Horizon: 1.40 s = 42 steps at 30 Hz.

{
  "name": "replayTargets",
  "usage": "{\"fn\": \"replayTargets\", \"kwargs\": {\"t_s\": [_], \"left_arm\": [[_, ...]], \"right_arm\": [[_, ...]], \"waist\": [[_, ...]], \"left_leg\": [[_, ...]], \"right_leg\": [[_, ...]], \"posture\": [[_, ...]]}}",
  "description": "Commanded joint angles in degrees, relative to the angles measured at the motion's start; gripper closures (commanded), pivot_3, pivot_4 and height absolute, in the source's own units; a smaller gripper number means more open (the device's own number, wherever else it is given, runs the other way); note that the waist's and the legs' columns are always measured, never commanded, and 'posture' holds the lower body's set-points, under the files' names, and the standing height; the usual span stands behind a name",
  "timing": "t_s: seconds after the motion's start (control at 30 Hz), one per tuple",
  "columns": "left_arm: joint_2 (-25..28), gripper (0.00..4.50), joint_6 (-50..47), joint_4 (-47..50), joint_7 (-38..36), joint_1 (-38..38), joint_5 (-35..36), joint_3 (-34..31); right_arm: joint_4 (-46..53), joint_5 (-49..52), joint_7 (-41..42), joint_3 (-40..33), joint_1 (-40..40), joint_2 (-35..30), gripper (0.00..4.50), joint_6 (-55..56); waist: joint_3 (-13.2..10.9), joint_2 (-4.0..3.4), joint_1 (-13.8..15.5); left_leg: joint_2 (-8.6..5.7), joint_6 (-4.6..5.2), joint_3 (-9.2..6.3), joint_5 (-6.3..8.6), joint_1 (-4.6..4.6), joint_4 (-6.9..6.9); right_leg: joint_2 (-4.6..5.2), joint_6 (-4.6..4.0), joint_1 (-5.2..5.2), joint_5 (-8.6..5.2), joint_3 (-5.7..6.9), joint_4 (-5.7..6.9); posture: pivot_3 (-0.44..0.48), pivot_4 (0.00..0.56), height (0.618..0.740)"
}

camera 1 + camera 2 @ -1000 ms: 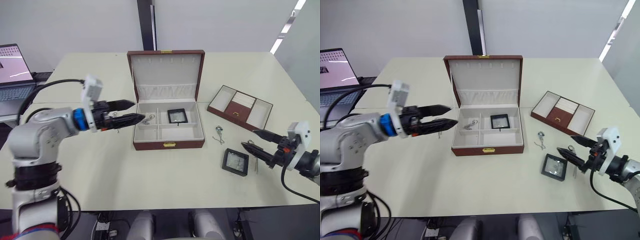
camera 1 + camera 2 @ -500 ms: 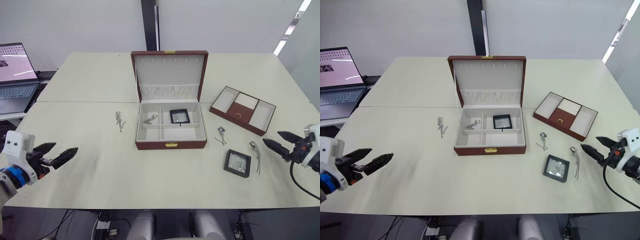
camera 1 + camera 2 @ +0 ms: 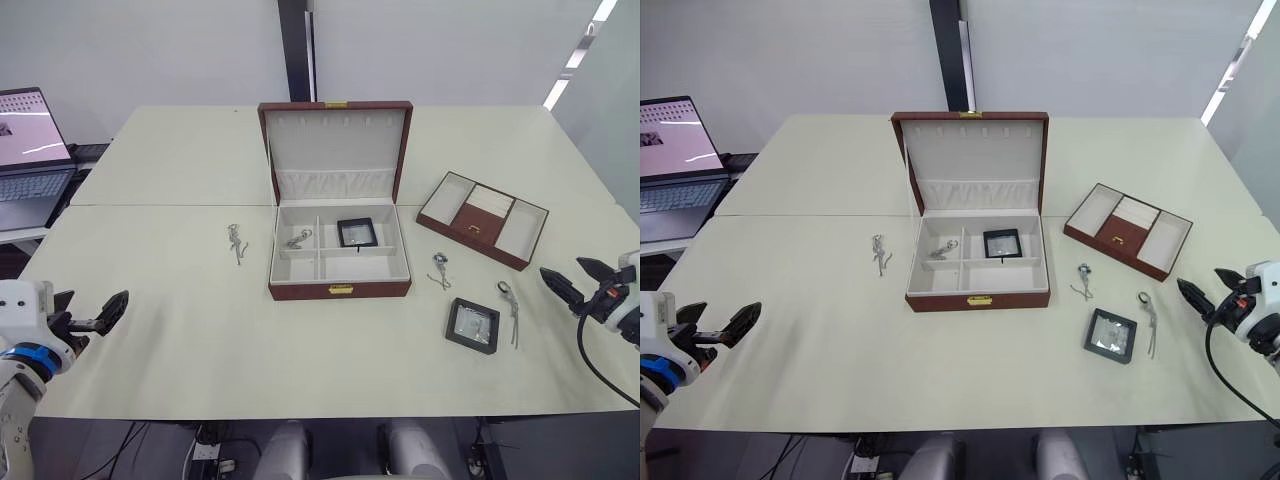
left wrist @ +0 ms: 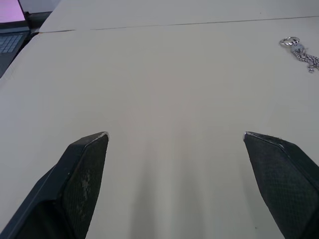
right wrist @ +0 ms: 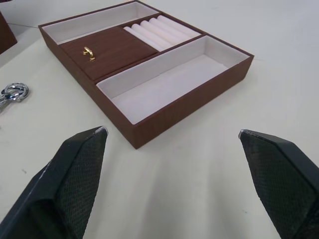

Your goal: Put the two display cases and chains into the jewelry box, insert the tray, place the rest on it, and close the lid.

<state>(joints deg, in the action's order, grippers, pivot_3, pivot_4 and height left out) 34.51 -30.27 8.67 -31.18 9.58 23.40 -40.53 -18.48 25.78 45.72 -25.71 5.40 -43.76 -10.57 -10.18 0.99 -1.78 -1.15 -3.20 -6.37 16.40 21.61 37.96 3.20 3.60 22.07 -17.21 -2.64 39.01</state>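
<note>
While the laptop (image 3: 30,140) sits at the upper left edge of the frame, the left gripper (image 3: 88,314) hangs at the lower left over bare table (image 3: 200,340), its fingers (image 4: 82,169) spread wide and holding nothing. One chain (image 3: 237,241) lies on the table left of centre, just beside the box (image 3: 338,290) but apart from it. At centre stands the box with its lid (image 3: 334,150) raised upright at the back. Its upper left compartment holds a second chain (image 3: 298,238); its upper right compartment holds one case (image 3: 356,232), lying flat. The lower compartments show nothing in them. Right of the box, a small silver piece (image 3: 439,268) lies on the table, near the box's right front corner. Below and right of it lies the second case (image 3: 472,324), flat and outside the box. Just right of that case lies a third chain (image 3: 510,305), stretched roughly straight. In the upper right, the tray (image 3: 482,218) rests on the table at an angle, its left corner close to the box, with three sections and a small gold handle (image 5: 89,52). At the right edge, the right gripper (image 3: 567,285) hovers with fingers (image 5: 75,174) spread apart and empty, near the third chain without touching it.
</note>
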Motion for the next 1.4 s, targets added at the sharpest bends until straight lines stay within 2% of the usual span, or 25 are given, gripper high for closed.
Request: {"fn": "replayTargets", "kwargs": {"t_s": [0.03,0.53,0.73,0.83,0.97,1.1,1.4], "left_arm": [[0.0,0.02,1.2,0.6,1.3,-0.2,0.0,0.1],[-0.6,0.02,-0.5,2.4,5.1,-2.1,1.9,0.3],[-2.6,0.02,-1.7,3.7,10.3,-7.2,2.9,2.5],[-4.1,0.02,-2.3,4.7,12.0,-8.8,2.4,5.0],[-7.5,0.02,-2.6,3.6,15.9,-14.4,1.9,9.2],[-10.4,0.02,-1.6,2.0,18.4,-19.0,0.3,13.8],[-17.2,0.02,2.5,-3.4,25.4,-26.7,-6.8,22.7]], "right_arm": [[1.2,0.2,-0.5,-1.5,0.0,0.1,0.0,0.7],[1.7,0.4,1.5,-1.1,-0.6,-0.4,0.0,0.1],[7.4,3.0,8.9,0.8,-1.0,-1.4,0.0,-1.8],[12.3,5.2,11.6,1.8,-0.8,-1.7,0.0,-4.6],[23.8,9.7,16.3,6.3,0.3,-2.5,0.0,-10.0],[30.8,11.0,16.1,9.4,1.7,-2.0,0.0,-12.6],[36.6,10.9,13.2,13.1,4.6,-0.6,0.0,-14.4]], "waist": [[0.0,0.0,0.0],[0.0,0.0,0.0],[0.0,-0.01,0.0],[0.0,-0.01,-0.1],[0.0,-0.02,0.0],[0.0,0.02,0.1],[0.0,0.08,0.3]], "left_leg": [[0.0,0.0,-0.01,0.0,0.0,0.0],[0.0,0.0,-0.01,0.0,-0.01,0.0],[0.0,0.0,-0.02,0.0,-0.01,0.0],[0.0,0.0,-0.02,0.0,-0.01,0.01],[0.01,-0.01,-0.05,-0.01,0.0,0.01],[-0.02,-0.01,-0.09,-0.01,0.04,0.05],[-0.06,-0.02,-0.11,-0.01,0.1,0.09]], "right_leg": [[0.0,0.0,0.0,0.0,0.01,0.0],[-0.01,0.0,-0.01,0.0,0.01,0.01],[-0.01,0.0,-0.02,0.0,0.03,0.01],[-0.01,0.01,-0.02,0.01,0.02,0.01],[-0.03,0.01,-0.02,0.01,0.05,0.02],[-0.03,0.04,-0.03,0.03,0.08,-0.02],[-0.01,0.05,0.0,0.03,0.09,-0.03]], "posture": [[0.0,0.15,0.74],[0.0,0.15,0.74],[0.0,0.15,0.74],[0.0,0.15,0.74],[0.0,0.15,0.74],[0.0,0.15,0.74],[0.0,0.15,0.74]]}}
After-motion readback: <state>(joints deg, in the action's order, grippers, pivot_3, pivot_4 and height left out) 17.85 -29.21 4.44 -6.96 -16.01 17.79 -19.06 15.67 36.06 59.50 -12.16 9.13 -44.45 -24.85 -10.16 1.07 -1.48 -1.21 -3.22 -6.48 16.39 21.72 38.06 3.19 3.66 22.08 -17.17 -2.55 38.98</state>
